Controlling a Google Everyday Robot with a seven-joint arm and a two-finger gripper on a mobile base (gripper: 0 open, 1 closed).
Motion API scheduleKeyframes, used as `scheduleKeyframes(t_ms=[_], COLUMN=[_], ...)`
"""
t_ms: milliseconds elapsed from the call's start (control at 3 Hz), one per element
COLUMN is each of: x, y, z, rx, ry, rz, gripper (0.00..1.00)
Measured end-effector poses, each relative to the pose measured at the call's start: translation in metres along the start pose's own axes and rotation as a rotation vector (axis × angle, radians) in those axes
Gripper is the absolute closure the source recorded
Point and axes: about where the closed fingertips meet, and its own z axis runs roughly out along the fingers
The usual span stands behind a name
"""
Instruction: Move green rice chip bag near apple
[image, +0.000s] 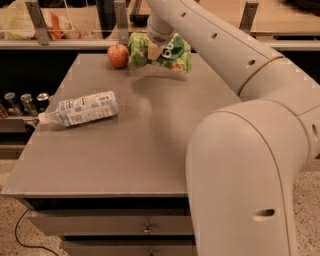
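Observation:
The green rice chip bag (172, 54) is a light-green pouch at the far edge of the table, just right of the apple. The apple (118, 55) is small, red-orange, with a short stem, and stands on the table's far left part. My gripper (154, 49) reaches down from the white arm and is shut on the bag's left part, with a pale finger (154, 51) across its front. The bag sits low, close to the tabletop; I cannot tell whether it touches it. A narrow gap separates bag and apple.
A clear plastic bottle (80, 109) with a white label lies on its side at the table's left. The grey table (130, 150) has drawers below. Several cans (22, 102) stand on a shelf at left. My arm's big white link (245, 170) fills the right foreground.

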Motion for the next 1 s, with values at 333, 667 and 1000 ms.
scheduleKeyframes(t_ms=[333,667,1000], x=[0.0,0.001,0.004], y=[0.002,0.005,0.007], z=[0.009,0.019,0.027], rx=[0.001,-0.001,-0.001], ry=[-0.001,0.013,0.036], rz=[0.015,0.035,0.055], gripper=[1.0,1.0,0.84])
